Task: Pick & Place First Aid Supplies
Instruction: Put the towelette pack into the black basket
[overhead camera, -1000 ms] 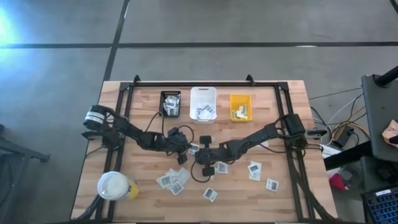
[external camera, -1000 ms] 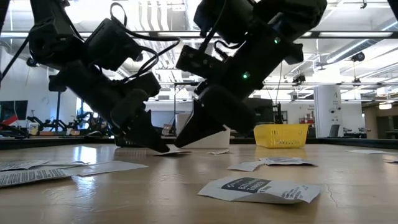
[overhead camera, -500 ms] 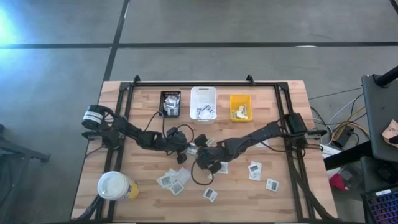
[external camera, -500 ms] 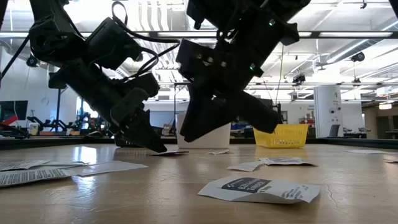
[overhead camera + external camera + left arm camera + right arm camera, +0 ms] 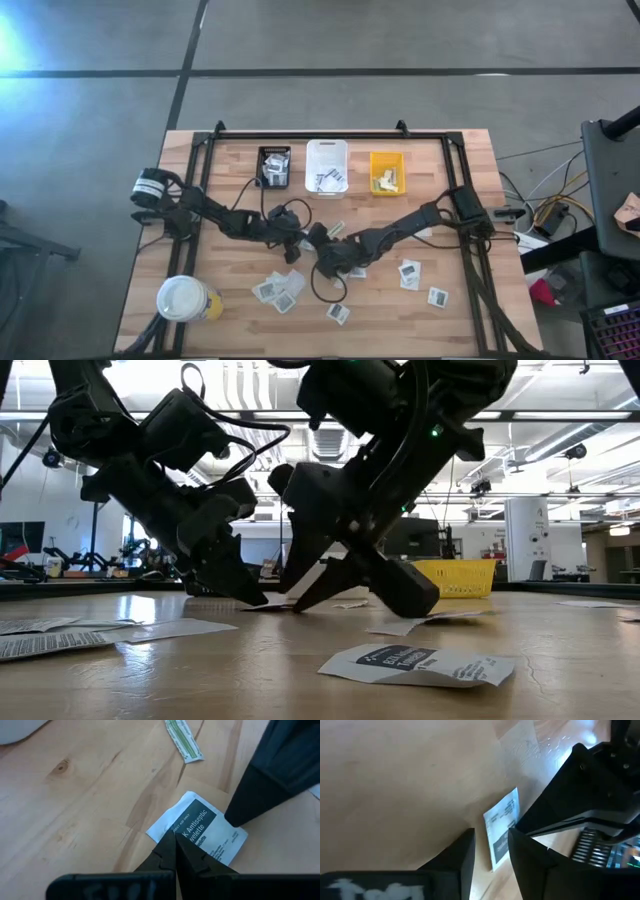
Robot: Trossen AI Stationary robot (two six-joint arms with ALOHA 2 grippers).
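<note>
Low view now shows the right gripper (image 5: pixel 345 588) spread open after being pinched a second ago, straddling the antiseptic towelette packet (image 5: pixel 200 831) that the closed left gripper (image 5: pixel 173 851) pins, so a handover grab looks close.

The wooden table (image 5: pixel 440 310) stands on a grey concrete floor (image 5: pixel 400 35) crossed by dark seams, with a bright glare at the upper left of the high view. At the right edge stands a dark cabinet (image 5: pixel 612 160) with loose cables (image 5: pixel 545 205) beside it. The low view shows a workshop hall: ceiling strip lights (image 5: pixel 250 380) (very bright), a white pillar (image 5: pixel 522 538) at right.
</note>
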